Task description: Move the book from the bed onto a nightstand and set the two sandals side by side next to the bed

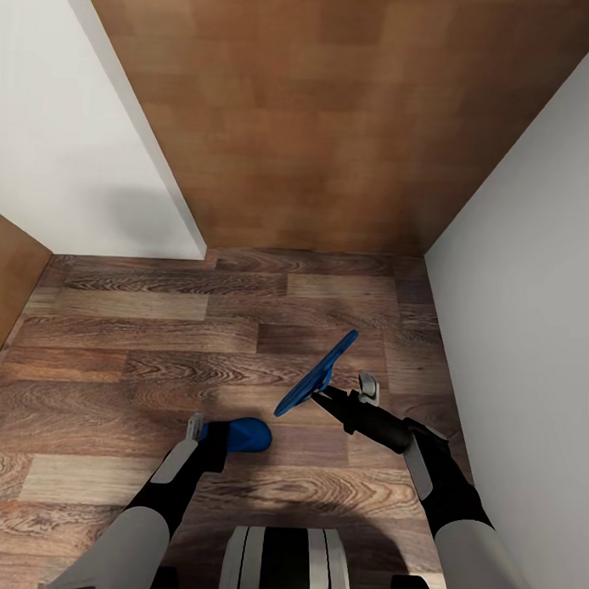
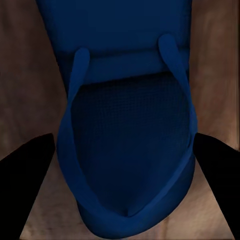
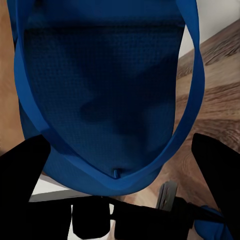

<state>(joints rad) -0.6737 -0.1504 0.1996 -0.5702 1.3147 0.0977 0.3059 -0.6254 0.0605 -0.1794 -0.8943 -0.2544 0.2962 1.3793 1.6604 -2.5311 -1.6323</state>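
We hold one sandal (image 1: 243,434) in our left gripper (image 1: 206,433) and another (image 1: 317,373) in our right gripper (image 1: 335,399), apparently clamped. White walls (image 1: 533,277) flank us; open floor (image 1: 158,324) lies ahead.

Both hands (image 1: 206,436) (image 1: 329,396) clamped, arms forward

Wood-plank floor (image 1: 157,341): brown-grey grain, planks running across the head view, a soft dark shadow low at centre. Plain white wall (image 1: 70,151) at left, ending in a vertical corner. Grey-white wall (image 1: 533,277) at right. Between them a flat, warm brown wooden panel (image 1: 335,118) stands upright at the far end, meeting the floor.
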